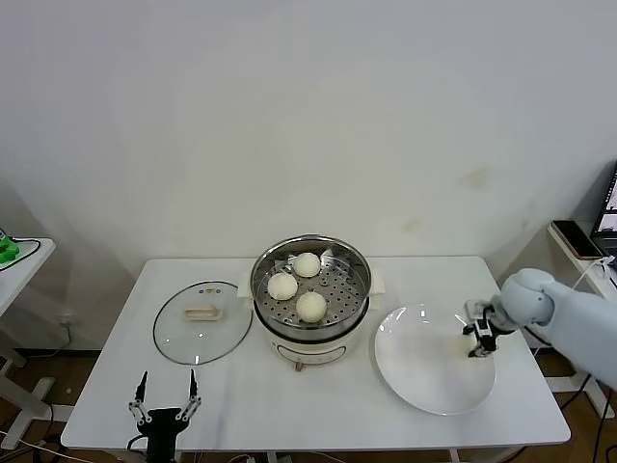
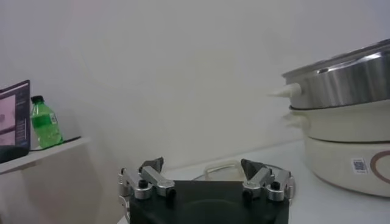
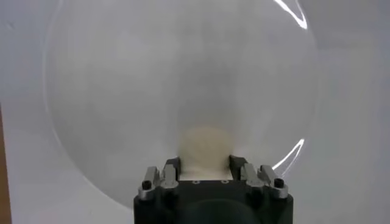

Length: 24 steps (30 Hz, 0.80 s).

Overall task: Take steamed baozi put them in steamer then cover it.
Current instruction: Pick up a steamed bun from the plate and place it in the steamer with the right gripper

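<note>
Steaming tray in steamer [image 1: 310, 275] has 3 baozi [image 1: 307, 264], 1 on plate [image 1: 424, 371].

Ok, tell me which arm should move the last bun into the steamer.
Right. The right gripper already straddles the last baozi on the plate; the left gripper waits open at the table's near edge, left of the steamer.

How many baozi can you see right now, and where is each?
4. Three sit on the steamer tray: one at the back, one left, one front. The fourth baozi is on the plate, between the right end effector fingers.
</note>
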Tool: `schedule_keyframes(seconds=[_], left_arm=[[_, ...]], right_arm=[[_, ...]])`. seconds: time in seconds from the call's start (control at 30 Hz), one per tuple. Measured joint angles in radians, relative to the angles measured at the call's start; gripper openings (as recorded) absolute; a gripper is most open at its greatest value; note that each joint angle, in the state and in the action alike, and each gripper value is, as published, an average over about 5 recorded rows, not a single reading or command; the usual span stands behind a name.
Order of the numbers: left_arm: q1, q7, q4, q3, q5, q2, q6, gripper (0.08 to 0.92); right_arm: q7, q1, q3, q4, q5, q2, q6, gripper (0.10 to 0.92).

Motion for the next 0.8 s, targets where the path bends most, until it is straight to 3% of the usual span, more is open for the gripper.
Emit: schedule_keyframes(seconds=[0.4, 0.8], left_arm=[[-0.023, 0.002, 0.011, 0.013, 0.001, 0.012, 0.003, 0.823], [-0.040, 0.003, 0.021, 0.022, 0.008, 0.011, 0.007, 0.823]], right_arm=[[0.030, 0.272, -0.139, 0.099, 0.133, 0.008, -0.048, 0.511], [0.106, 0.547, -0.309, 0.143, 0.344, 0.161, -0.140, 0.517]])
